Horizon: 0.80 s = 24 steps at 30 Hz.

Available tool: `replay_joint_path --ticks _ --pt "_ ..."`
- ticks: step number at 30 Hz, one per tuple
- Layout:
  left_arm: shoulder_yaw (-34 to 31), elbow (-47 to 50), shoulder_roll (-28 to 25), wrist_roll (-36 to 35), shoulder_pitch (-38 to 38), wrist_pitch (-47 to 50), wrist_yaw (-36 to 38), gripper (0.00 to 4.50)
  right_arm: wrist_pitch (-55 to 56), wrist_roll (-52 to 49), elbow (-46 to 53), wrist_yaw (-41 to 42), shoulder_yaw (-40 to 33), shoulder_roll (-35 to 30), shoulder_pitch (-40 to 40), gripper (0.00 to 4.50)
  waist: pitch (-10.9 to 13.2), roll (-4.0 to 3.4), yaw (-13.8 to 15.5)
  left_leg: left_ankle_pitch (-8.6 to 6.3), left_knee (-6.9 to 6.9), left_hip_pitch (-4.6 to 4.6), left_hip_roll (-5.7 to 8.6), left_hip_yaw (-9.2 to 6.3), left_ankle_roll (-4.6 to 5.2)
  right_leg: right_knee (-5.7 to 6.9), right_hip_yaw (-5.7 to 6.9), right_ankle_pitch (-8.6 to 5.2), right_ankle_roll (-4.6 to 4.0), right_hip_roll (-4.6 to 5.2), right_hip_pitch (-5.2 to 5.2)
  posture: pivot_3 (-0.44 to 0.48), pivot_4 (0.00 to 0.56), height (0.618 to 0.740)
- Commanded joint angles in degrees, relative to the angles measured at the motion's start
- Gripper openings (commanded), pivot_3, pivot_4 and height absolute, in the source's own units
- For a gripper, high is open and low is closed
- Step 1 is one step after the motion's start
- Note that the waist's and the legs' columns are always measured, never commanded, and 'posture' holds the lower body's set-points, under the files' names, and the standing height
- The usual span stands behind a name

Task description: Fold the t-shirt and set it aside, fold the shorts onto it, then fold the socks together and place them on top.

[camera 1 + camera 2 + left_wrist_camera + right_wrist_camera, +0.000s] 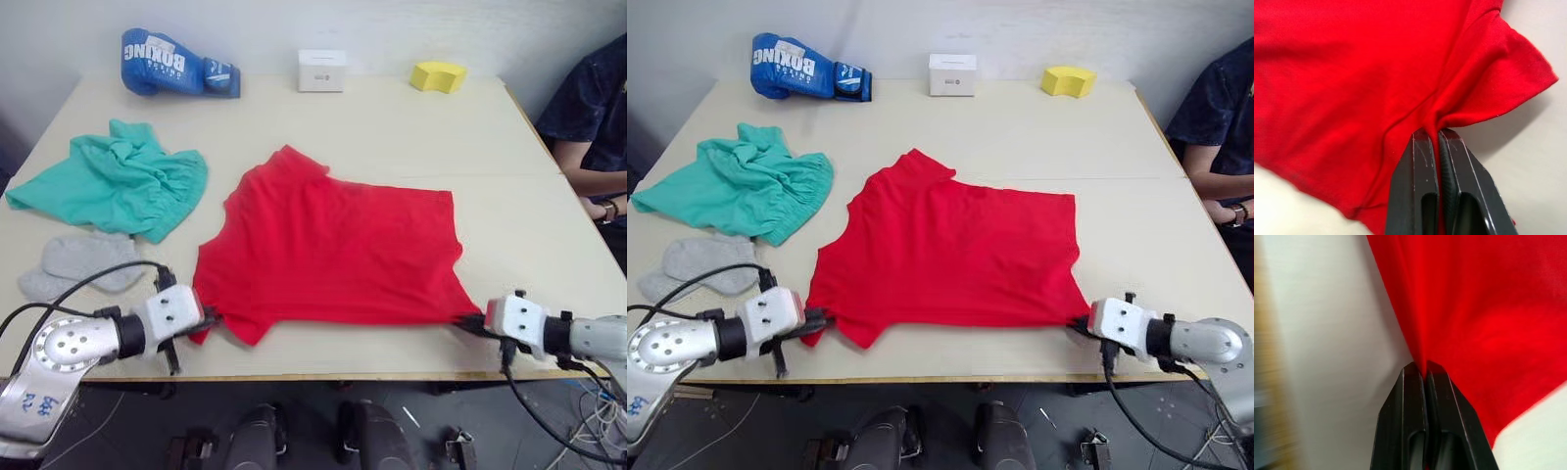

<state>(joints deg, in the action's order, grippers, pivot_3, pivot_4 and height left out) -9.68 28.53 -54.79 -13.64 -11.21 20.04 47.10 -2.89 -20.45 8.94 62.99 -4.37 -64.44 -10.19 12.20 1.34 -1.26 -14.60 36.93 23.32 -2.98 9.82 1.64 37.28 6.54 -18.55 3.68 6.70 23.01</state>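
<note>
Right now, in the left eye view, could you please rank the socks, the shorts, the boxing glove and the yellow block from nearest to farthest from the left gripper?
From the left gripper:
1. The socks, just beyond it, on its left.
2. The shorts, farther back on the left.
3. The boxing glove, at the far left edge of the table.
4. The yellow block, at the far right edge.

We look down on a pale beige table (411, 147) with a light wooden front edge, its far side set against a plain white wall (392, 20). Along that far edge we see a blue boxing glove (176, 64), a small white box (321, 70) and a yellow block (438, 75). A person in a dark blue shirt (596, 108) sits at the right side. Beneath the table the floor (127, 431) is dark grey, and soft even light falls across the tabletop.
</note>
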Motion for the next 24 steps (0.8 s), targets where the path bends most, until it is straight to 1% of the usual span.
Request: replay_joint_path --ticks 1,2,4,7,10,11,13,14,15,17,18,20,22,24 --pt "-2.84 2.14 -0.22 -1.78 -0.31 4.56 0.05 0.0 -10.72 -5.44 5.65 4.02 -2.3 -2.38 -3.94 0.02 -0.05 0.07 0.39 -0.17 0.0 -0.02 -0.08 -0.04 0.21 -0.07 0.06 -0.01 -0.02 -0.06 -0.06 0.0 0.15 0.74" --pt "-2.71 2.31 -0.76 -1.69 -0.4 4.92 0.68 0.0 -10.05 -4.61 5.47 3.05 -2.94 -1.62 -3.83 0.02 -0.05 0.07 0.6 -0.33 0.02 -0.06 -0.19 -0.08 -0.02 -0.15 0.15 -0.01 -0.05 -0.14 -0.17 0.0 0.15 0.74" --pt "-2.42 2.22 -2.13 -1.96 0.23 5.24 2.52 0.0 -7.93 -1.93 3.18 2.45 -3.23 -0.85 -3.86 0.02 -0.06 0.06 0.66 -0.39 0.04 -0.08 -0.22 -0.07 -0.1 -0.27 0.21 0.06 -0.16 -0.16 -0.21 0.0 0.15 0.74" --pt "-1.84 0.41 -4.68 -3.12 4.25 6.47 5.72 0.0 -5.99 -0.82 -0.05 4.17 -3.81 -0.69 -4.53 0.02 -0.07 0.06 1.04 -0.39 0.04 -0.07 -0.22 -0.03 -0.11 -0.39 0.23 0.1 -0.2 -0.17 -0.21 0.0 0.15 0.74" --pt "1.35 -4.4 -7.93 -5.04 14.45 6.96 11.66 0.0 -9.12 -4.33 -1.82 5.76 -6.16 -0.29 -3.26 0.02 -0.07 0.06 1.59 -0.39 0.07 -0.05 -0.22 -0.02 -0.11 -0.41 0.23 0.13 -0.21 -0.17 -0.22 0.0 0.15 0.74" --pt "2.15 -5.44 -8.51 -5.51 16.56 7.12 13.05 0.0 -9.98 -4.95 -2.03 6.02 -6.61 -0.2 -2.93 0.02 -0.08 0.05 1.64 -0.39 0.09 -0.03 -0.22 -0.01 -0.11 -0.42 0.23 0.15 -0.22 -0.16 -0.2 0.0 0.15 0.74" --pt "6.94 -10.21 -10.64 -5.06 25.07 6.08 19.76 0.0 -13.84 -7.54 -2.14 7.86 -7.51 -1.0 -2.08 0.02 -0.1 0.0 1.55 -0.39 0.07 -0.02 -0.21 0.02 -0.11 -0.43 0.22 0.19 -0.21 -0.16 -0.22 0.0 0.15 0.74" --pt "10.04 -13.62 -10.84 -3.56 30.2 4.73 22.73 0.0 -15.6 -8.66 -2.18 9.04 -7.82 -1.48 -1.82 0.02 -0.12 -0.04 1.48 -0.39 0.07 -0.01 -0.21 0.03 -0.11 -0.43 0.23 0.19 -0.21 -0.17 -0.19 0.0 0.15 0.74" --pt "12.25 -16.11 -10.89 -2.49 33.76 3.72 24.72 0.0 -16.84 -9.32 -2.13 9.85 -8.08 -1.74 -1.67 0.02 -0.13 -0.06 1.52 -0.38 0.05 -0.02 -0.21 0.04 -0.11 -0.42 0.24 0.18 -0.21 -0.17 -0.19 0.0 0.15 0.74" --pt "18.3 -23.58 -8.86 1.21 42.69 1.19 29.01 0.0 -18.63 -9.79 -2.68 10.5 -8.64 -1.92 -0.88 0.02 -0.13 -0.06 1.5 -0.33 0.08 0.0 -0.21 0.05 -0.08 -0.41 0.29 0.18 -0.21 -0.25 -0.18 0.0 0.15 0.74" --pt "21.55 -28.23 -6.82 3.3 47.68 0.5 30.65 0.0 -19.6 -10.14 -3.42 10.4 -8.97 -1.73 0.03 0.02 -0.15 -0.1 1.53 -0.3 0.09 0.01 -0.22 0.06 -0.05 -0.42 0.3 0.18 -0.21 -0.28 -0.18 0.0 0.15 0.74" --pt "26.21 -36.38 -3.09 6.84 54.87 -2.4 33.02 0.0 -20.97 -10.42 -4.63 10.49 -9.04 -1.37 1.51 0.02 -0.14 -0.1 1.5 -0.16 0.19 0.03 -0.21 0.13 0.11 -0.39 0.27 0.2 -0.16 -0.35 -0.19 0.0 0.15 0.74" --pt "29.2 -44.35 0.77 9.72 59.88 -5.65 33.98 0.0 -21.04 -9.61 -6.32 10.13 -8.07 -0.36 3.39 0.02 -0.14 -0.08 1.41 -0.14 0.29 0.05 -0.19 0.14 0.14 -0.38 0.23 0.24 -0.1 -0.37 -0.19 0.0 0.15 0.74" --pt "30.24 -50.42 3.89 10.98 62.8 -8.6 34.37 0.0 -20.1 -8.56 -7.35 9.86 -7.04 0.61 4.67 0.02 -0.13 -0.06 1.22 -0.14 0.3 0.08 -0.18 0.17 0.15 -0.39 0.18 0.25 -0.07 -0.36 -0.15 0.0 0.15 0.74"
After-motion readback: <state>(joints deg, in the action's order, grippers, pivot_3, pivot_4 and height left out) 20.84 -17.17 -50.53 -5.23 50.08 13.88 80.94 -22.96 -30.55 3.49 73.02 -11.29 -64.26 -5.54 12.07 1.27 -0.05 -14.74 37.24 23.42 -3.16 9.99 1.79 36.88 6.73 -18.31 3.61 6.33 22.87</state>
